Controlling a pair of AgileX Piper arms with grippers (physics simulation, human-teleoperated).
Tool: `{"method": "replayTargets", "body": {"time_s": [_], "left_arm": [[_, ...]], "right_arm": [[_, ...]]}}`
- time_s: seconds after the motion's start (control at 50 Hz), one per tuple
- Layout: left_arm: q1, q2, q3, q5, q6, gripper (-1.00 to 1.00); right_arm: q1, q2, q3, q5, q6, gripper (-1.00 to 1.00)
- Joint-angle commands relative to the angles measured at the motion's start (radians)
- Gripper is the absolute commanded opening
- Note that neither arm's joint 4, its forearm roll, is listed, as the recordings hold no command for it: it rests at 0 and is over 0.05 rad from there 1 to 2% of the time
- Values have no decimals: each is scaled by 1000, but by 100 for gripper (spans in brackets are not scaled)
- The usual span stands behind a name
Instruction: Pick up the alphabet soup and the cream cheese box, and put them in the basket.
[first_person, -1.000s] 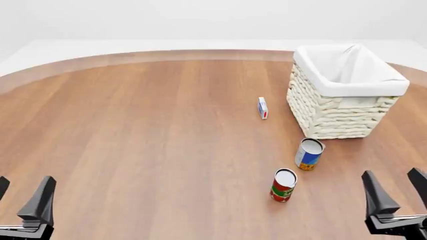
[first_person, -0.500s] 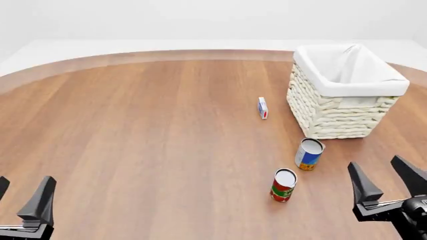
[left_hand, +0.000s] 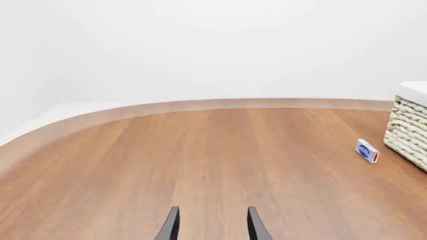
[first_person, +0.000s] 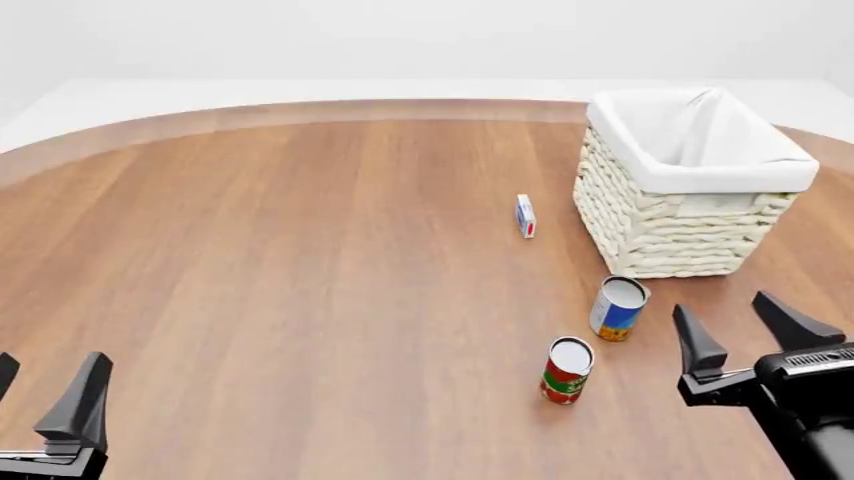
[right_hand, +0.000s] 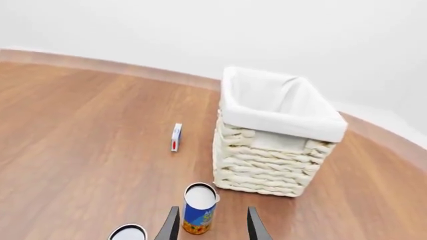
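At the table's near edge, toward its left corner, left gripper (first_person: 47, 400) hovering with fingers spread wide, nothing between them, well apart from everything else; only the two dark fingertips (left_hand: 171, 227) visible in the left wrist view, over bare wood. Toward the near right corner, right gripper (first_person: 741, 335) likewise wide and holding nothing, raised over the table (first_person: 267, 280) and just right of the two cans. Nearest of these, a red-and-green can (first_person: 566, 370), upright, left of and slightly nearer than the right gripper. A little farther in and closer to that gripper, the alphabet soup (first_person: 618, 307), upright with silvery top showing, near the fingertips but not touching; in the right wrist view, soup can (right_hand: 199, 208) just ahead of the parted fingertips (right_hand: 253, 226), roughly in line with the gap. Beyond the soup, near the table's right edge, the basket (first_person: 667, 235), with white cloth over its rim, its front wall just behind the can. Left of the basket's near-left corner, close but apart, the cream cheese box (first_person: 526, 216), standing on a thin edge, well away from both grippers.
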Motion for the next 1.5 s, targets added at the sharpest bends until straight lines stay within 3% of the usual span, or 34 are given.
{"method": "replayTargets", "body": {"time_s": [0.02,0.22,0.98,1.08,1.1,1.5], "left_arm": [[0,0,0,0,0,100],[0,0,0,0,0,100],[0,0,0,0,0,100],[0,0,0,0,0,100],[0,0,0,0,0,100],[0,0,0,0,0,100]], "right_arm": [[-2,213,-12,-176,-4,100],[4,359,-39,-271,-8,100],[21,646,-135,-387,-42,100],[19,686,-149,-400,-38,100],[20,697,-163,-386,-14,100],[25,807,-190,-424,-19,100]]}}
